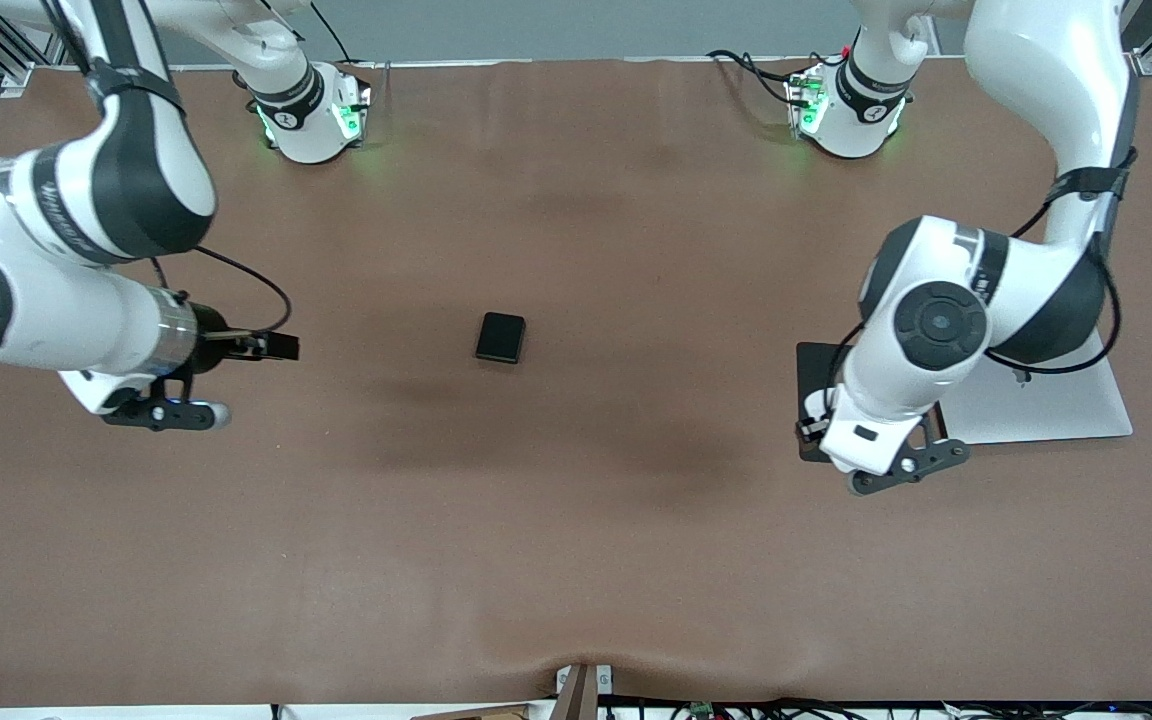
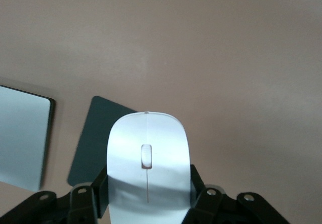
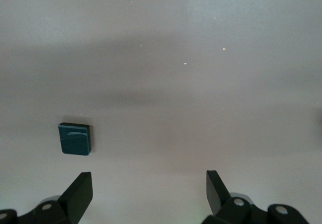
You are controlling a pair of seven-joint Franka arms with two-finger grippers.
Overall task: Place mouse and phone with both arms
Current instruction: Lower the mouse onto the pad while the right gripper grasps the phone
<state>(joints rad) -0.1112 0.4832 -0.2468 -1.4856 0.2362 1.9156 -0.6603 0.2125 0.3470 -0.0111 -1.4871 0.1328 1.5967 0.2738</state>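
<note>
Left gripper (image 2: pixel 149 196) is clamped on the white mouse (image 2: pixel 149 158), up in the air over the dark mat (image 1: pixel 816 372) that lies beside a silver laptop (image 1: pixel 1046 400) at the left arm's end of the brown table (image 1: pixel 576 520). Right gripper (image 3: pixel 149 191) hangs with its jaws wide apart and empty, over bare table at the right arm's end. The black phone (image 1: pixel 500 337) lies flat mid-table, untouched.

Step in hand looks like mouse placement. Next: lower it onto the mat and release; the right arm must reach the phone.
</note>
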